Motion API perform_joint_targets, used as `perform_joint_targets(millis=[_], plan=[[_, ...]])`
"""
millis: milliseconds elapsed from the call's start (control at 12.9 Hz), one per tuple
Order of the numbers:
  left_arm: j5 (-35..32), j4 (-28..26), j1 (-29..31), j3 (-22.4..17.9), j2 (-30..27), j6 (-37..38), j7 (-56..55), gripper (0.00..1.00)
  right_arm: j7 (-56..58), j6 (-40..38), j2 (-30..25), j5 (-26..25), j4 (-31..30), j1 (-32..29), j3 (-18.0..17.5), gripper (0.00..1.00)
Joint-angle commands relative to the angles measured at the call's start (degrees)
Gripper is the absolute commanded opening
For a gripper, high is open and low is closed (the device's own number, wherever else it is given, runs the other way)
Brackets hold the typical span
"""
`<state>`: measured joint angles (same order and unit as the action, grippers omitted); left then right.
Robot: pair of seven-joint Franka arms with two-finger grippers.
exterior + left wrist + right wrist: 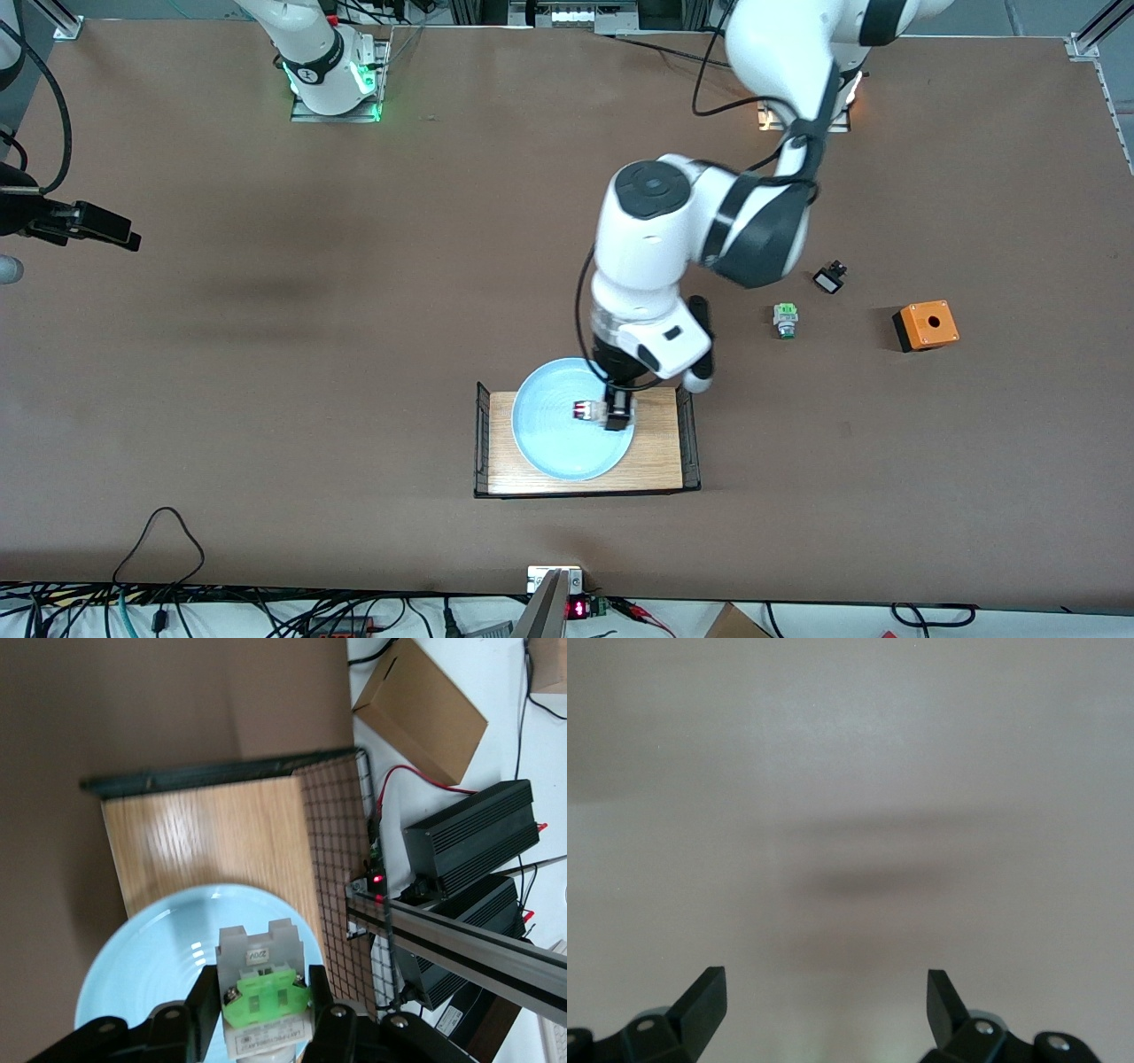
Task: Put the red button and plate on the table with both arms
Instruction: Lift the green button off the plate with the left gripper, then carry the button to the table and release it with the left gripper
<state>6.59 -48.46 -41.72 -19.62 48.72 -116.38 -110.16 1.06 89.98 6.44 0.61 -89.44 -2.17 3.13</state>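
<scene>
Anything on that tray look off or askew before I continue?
Nothing damaged or spilled. The plate overhangs the wooden tray edge toward the robots. The left gripper is shut on the red button over the plate.

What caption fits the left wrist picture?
Left pincer grips the red button over the plate on a tray.

The left gripper [617, 410] points down at a slant, its fingers [321, 992] clamped on something. The right gripper [826, 997] waits with its fingers spread wide.
</scene>
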Motion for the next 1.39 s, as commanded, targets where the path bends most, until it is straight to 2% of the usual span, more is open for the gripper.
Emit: perform_joint_targets(millis=[0, 155, 386, 541, 850, 927, 1082, 1236, 1314], plan=[[2.9, -1.2, 3.0, 0.5, -3.0, 7.5, 17.7, 0.0, -0.2, -0.4, 0.1, -0.3, 0.7, -0.2, -0.3, 1.0], [6.2, -1.5, 6.2, 0.0, -5.4, 10.8, 27.8, 0.0, 0.0, -0.6, 0.0, -0.1, 0.8, -0.2, -0.3, 1.0], [7.0, -3.8, 10.6, 0.2, -6.8, 17.4, 43.2, 0.0, -0.2, 0.1, 0.2, 0.3, 0.8, -0.3, -0.3, 1.0], [8.5, -7.0, 13.3, 0.1, -6.9, 18.1, 53.3, 0.0, 0.6, 0.0, 0.3, -0.4, 0.8, 0.2, -0.7, 1.0], [8.6, -13.7, 18.3, 0.1, -6.9, 14.8, 66.7, 0.0, -1.7, -0.6, 0.0, 0.9, 0.8, 0.2, -0.8, 1.0], [8.6, -15.4, 19.6, 0.2, -6.9, 13.7, 70.7, 0.0, -6.5, -0.7, -0.1, 3.1, 0.8, 0.4, -1.0, 1.0], [8.6, -19.4, 22.2, 0.2, -6.8, 10.3, 79.8, 0.0, -18.1, -0.7, -0.1, 7.5, 1.4, 3.6, -0.9, 1.0], [9.7, -25.0, 24.8, 0.3, -6.8, 5.0, 90.5, 0.0, -24.8, -0.5, 0.0, 7.6, 2.2, 9.3, -0.9, 1.0], [13.0, -26.7, 26.0, 0.2, -6.5, 3.8, 96.7, 0.0, -29.8, 0.0, 0.2, 7.2, 2.2, 12.2, -0.9, 1.0]])
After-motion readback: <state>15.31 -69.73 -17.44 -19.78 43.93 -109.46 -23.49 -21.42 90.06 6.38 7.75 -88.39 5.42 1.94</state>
